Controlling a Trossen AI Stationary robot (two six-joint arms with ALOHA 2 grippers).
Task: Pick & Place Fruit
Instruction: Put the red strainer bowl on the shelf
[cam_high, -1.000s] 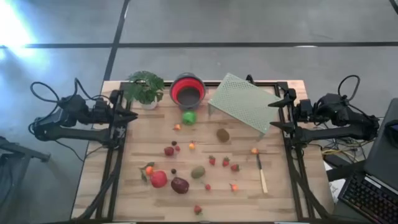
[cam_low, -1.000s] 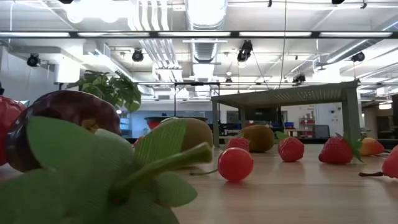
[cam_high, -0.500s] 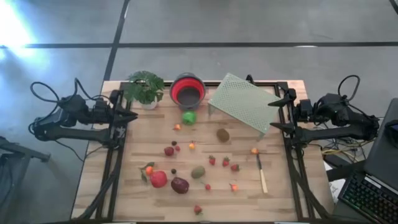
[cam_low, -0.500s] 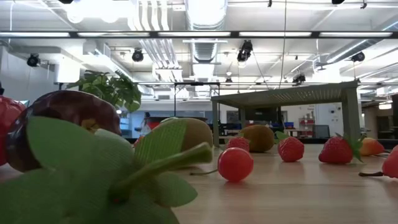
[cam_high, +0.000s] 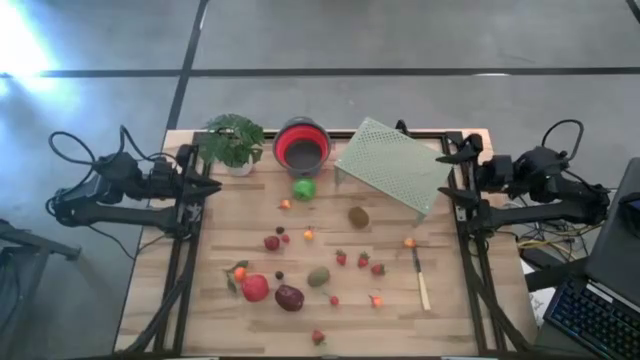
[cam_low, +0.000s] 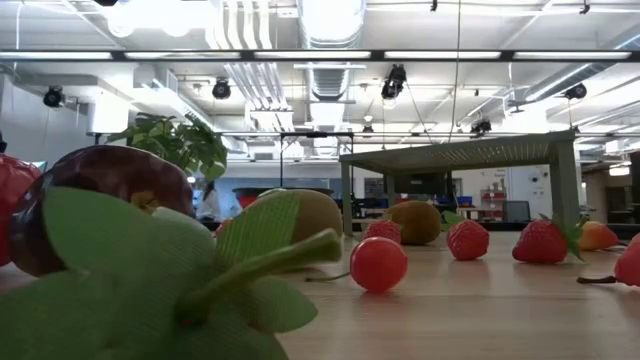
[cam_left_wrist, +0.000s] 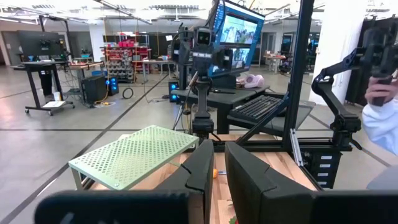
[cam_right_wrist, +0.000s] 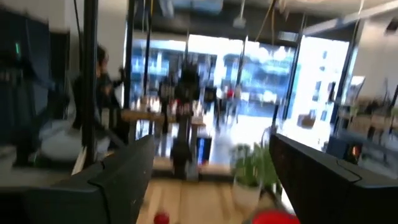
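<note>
Fruit lies scattered over the wooden table: a green apple (cam_high: 304, 188), a red apple (cam_high: 255, 288), a maroon plum (cam_high: 289, 297), two brown kiwis (cam_high: 358, 215) (cam_high: 318, 276), and small strawberries and orange pieces between them. In the low view the plum (cam_low: 100, 190) and a kiwi (cam_low: 300, 215) loom close. My left gripper (cam_high: 212, 187) is shut and level at the table's left edge, holding nothing. My right gripper (cam_high: 449, 177) stands open at the right edge, above the table, with nothing between its fingers.
A red bowl (cam_high: 301, 146) and a potted plant (cam_high: 233, 140) stand at the far edge. A green perforated shelf (cam_high: 392, 165) stands on legs at the far right, close to my right gripper. A pale-handled knife (cam_high: 421, 280) lies near the right side.
My right gripper has tipped its fingers upward at the table's right edge; its wrist view is blurred by the turn. The fruit has not moved.
</note>
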